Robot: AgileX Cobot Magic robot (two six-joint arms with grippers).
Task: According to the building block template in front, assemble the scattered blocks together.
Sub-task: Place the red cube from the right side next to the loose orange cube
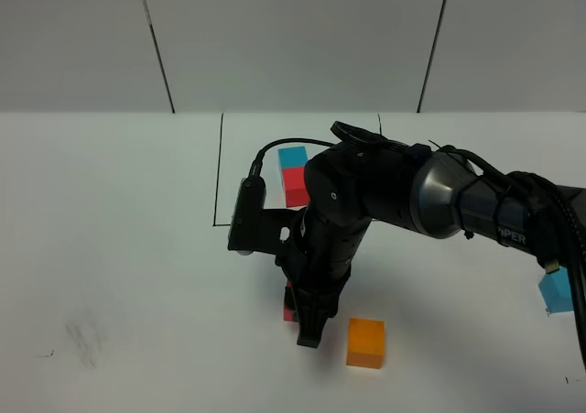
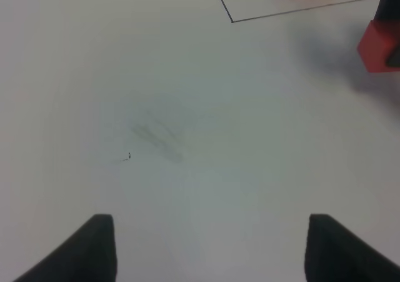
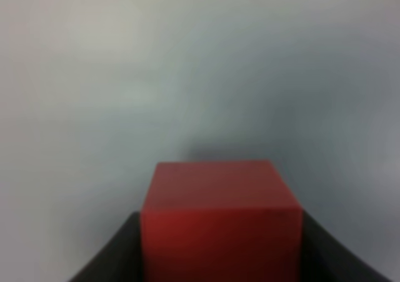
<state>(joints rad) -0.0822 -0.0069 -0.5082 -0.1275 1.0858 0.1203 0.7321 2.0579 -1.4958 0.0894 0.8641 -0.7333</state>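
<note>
Exterior high: right hand (image 1: 309, 326) down at mid-surface (image 1: 110, 248) on red block (image 1: 289, 309); orange block (image 1: 365, 342) just right, apart; light blue block (image 1: 555, 294) far right; template (image 1: 293, 175) beyond, framed.
Left wrist: left hand (image 2: 209, 251) spread wide, empty.
Right wrist: red block clasped.
Progress: nothing joined; all three blocks remain.
</note>
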